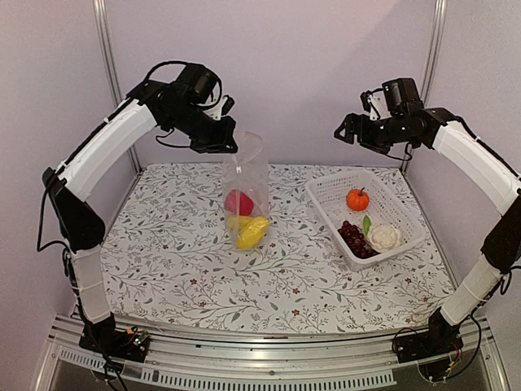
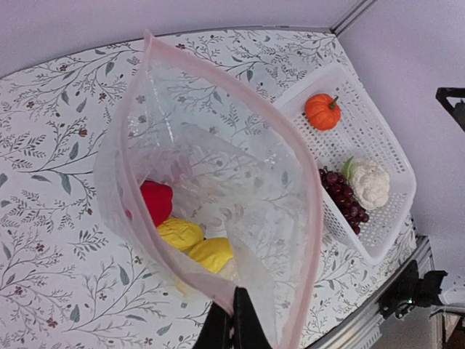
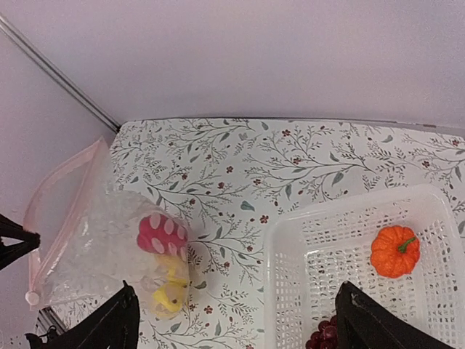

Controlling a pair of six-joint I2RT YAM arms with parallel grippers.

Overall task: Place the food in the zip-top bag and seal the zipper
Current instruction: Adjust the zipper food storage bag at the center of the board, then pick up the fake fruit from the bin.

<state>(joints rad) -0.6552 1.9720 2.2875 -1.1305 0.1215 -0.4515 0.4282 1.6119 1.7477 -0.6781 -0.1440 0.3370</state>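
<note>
The bag (image 1: 244, 187) hangs by one rim from the clenched left gripper (image 2: 232, 323), its bottom seemingly on the table (image 1: 179, 261). Food dropped onto the slack far rim could fold the mouth shut. The basket (image 1: 326, 191) sits beneath the released, empty right gripper (image 1: 348, 130), with nothing between. It holds cauliflower (image 1: 385, 237), grapes (image 1: 355, 239) and pumpkin (image 1: 357, 199). The bag has yellow pieces (image 1: 251, 232) and pepper (image 1: 238, 202).

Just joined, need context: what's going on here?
The left gripper is shut on the rim of the zip-top bag, holding it up with the zipper open; the red pepper and yellow pieces are inside. The right gripper hangs open, high near the basket, where the pumpkin, grape bunch and cauliflower lie.
</note>
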